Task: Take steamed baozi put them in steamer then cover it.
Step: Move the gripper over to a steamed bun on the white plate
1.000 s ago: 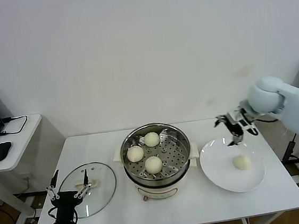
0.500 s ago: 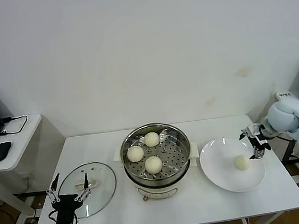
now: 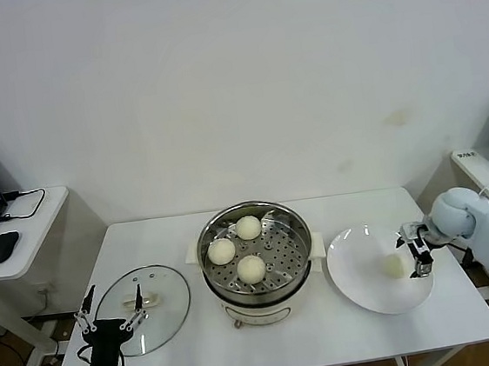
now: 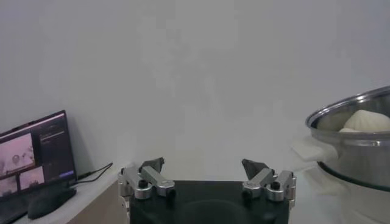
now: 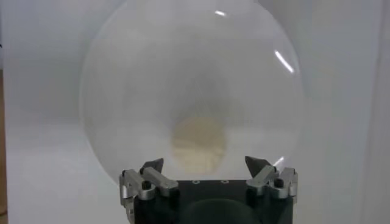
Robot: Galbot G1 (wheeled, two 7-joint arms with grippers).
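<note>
1. Nearest the robot, the left gripper point(image 3: 109, 326) waits parked high over the table's front left corner, fingers spread and empty, just beside the glass lid point(image 3: 143, 309), a clear shallow dome with a small knob.
2. The right gripper point(image 3: 415, 251) hangs at the right rim of the white plate point(image 3: 360, 280), fingers wide apart and holding nothing.
3. The last baozi point(image 5: 198, 143) lies on the plate, straight ahead of the open fingers in the right wrist view: a smooth, matt, cream dough ball.
4. The step in hand looks like the fourth pick; next, the fingers must straddle the bun and close softly, since the dough would likely dent.
5. Farther in, the steamer point(image 3: 293, 274), shiny steel with a perforated tray, holds three baozi point(image 3: 251, 269); covering remains.
</note>
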